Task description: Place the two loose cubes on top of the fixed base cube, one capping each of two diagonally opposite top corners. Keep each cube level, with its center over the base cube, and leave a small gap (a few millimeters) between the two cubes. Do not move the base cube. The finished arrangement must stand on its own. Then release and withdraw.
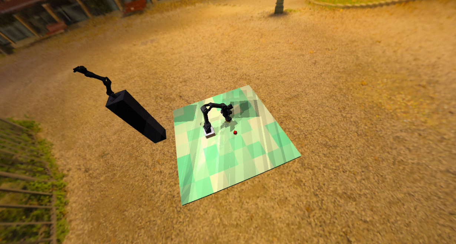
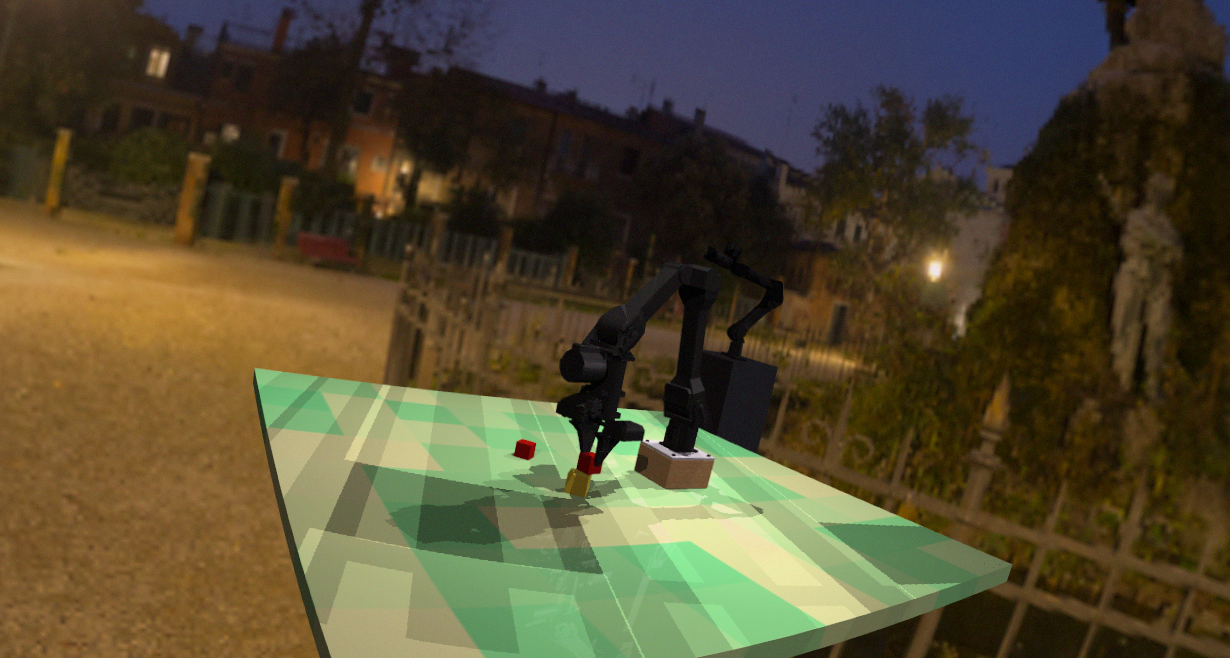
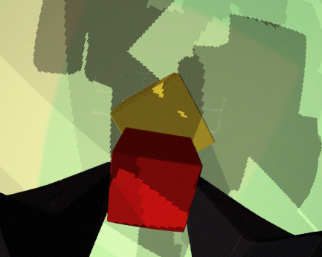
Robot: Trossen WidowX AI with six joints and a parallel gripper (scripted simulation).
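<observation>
My gripper (image 3: pixel 152 178) (image 2: pixel 590 460) is shut on a red cube (image 3: pixel 153 186) (image 2: pixel 588 463). The yellow base cube (image 3: pixel 158 108) (image 2: pixel 577 484) stands on the patterned table. In the wrist view the held cube covers the near part of the yellow cube, which is turned relative to it. In the exterior view the held cube appears at the yellow cube's upper right edge; whether they touch I cannot tell. The other red cube (image 1: pixel 234 132) (image 2: pixel 525 448) lies on the table, apart from both, and is outside the wrist view.
The arm's base block (image 1: pixel 209 133) (image 2: pixel 673 467) stands on the table (image 1: pixel 223 178) (image 2: pixel 550 602). A second black arm on a tall dark pedestal (image 1: pixel 134 115) (image 2: pixel 741 396) stands beyond the table's edge. Dark shadows fall around the yellow cube.
</observation>
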